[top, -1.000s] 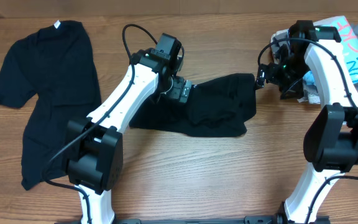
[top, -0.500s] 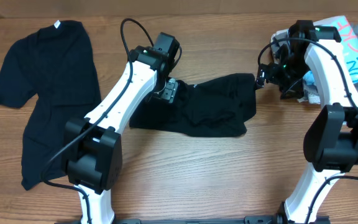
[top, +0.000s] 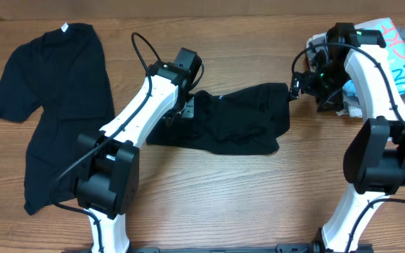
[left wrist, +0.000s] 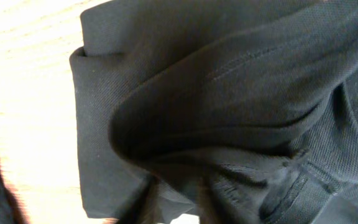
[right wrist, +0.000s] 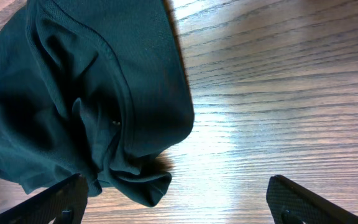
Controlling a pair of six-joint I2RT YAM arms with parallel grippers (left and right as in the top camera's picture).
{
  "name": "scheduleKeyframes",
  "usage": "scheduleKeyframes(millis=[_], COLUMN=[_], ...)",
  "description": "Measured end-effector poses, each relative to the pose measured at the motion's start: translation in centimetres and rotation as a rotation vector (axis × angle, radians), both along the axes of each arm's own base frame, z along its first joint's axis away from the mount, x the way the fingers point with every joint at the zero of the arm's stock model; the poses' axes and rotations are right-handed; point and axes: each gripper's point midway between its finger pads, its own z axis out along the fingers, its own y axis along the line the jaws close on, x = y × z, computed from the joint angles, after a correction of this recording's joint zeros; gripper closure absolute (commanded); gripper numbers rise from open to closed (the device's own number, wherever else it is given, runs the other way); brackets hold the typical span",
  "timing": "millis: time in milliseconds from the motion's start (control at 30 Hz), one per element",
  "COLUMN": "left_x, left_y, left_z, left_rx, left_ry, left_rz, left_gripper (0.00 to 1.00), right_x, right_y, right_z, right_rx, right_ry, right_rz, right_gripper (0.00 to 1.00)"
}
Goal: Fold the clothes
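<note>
While the right pincer gapes, shirt (black) bunches.

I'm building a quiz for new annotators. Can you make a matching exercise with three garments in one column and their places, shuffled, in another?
1. black shirt with white neck label
2. bunched black shirt
3. light-blue printed tee

A. far right, at the back
B. middle
C. left, spread out

Pairs: 1-C, 2-B, 3-A
</note>
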Motion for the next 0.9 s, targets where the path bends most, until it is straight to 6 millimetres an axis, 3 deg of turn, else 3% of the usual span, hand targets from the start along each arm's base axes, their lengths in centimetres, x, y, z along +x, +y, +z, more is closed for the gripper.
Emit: scheduleKeyframes(millis=[167,267,433,467,500,633,733,833,900], left_x=[0.6,0.0,-3.7,-4.4,-5.7,-8.0,-9.2,-9.7,-9.6], left_y=[-0.4,-1.5,-6.5,-7.2,-8.3,-10.5,-10.9,-10.4,-10.2], left_z=[0.1,0.1,-0.1,-0.1,-0.1,-0.2,-0.2,-0.1,-0.1], left_rx=[-0.016,-0.009,0.014,0.021,0.031,0.048,0.067,0.085,0.085], left_ry=[-0.029,-0.023,0.016,0.026,0.042,0.062,0.085,0.112,0.113], left_rz=[0.02,-0.01,-0.167,-0.195,-0.239,-0.343,-0.388,-0.395,-0.391], left_gripper=[0.96,0.96,0.96,0.87,0.69,0.64,0.65,0.75,0.73], right_x=[0.0,0.0,0.1,0.1,0.1,0.1,0.0,-0.1,-0.1], right_y=[0.0,0.0,0.0,0.0,0.0,0.0,0.0,0.0,0.1], right_z=[0.0,0.0,0.0,0.0,0.0,0.0,0.0,0.0,0.0], right_rx=[0.0,0.0,0.0,0.0,0.0,0.0,0.0,0.001,0.005], right_ry=[-0.001,-0.001,-0.004,-0.005,-0.005,-0.004,0.0,0.003,0.006], right_rz=[0.0,0.0,0.0,0.0,0.0,0.0,0.0,0.0,0.0], right_gripper=[0.04,0.04,0.04,0.04,0.04,0.04,0.04,0.04,0.04])
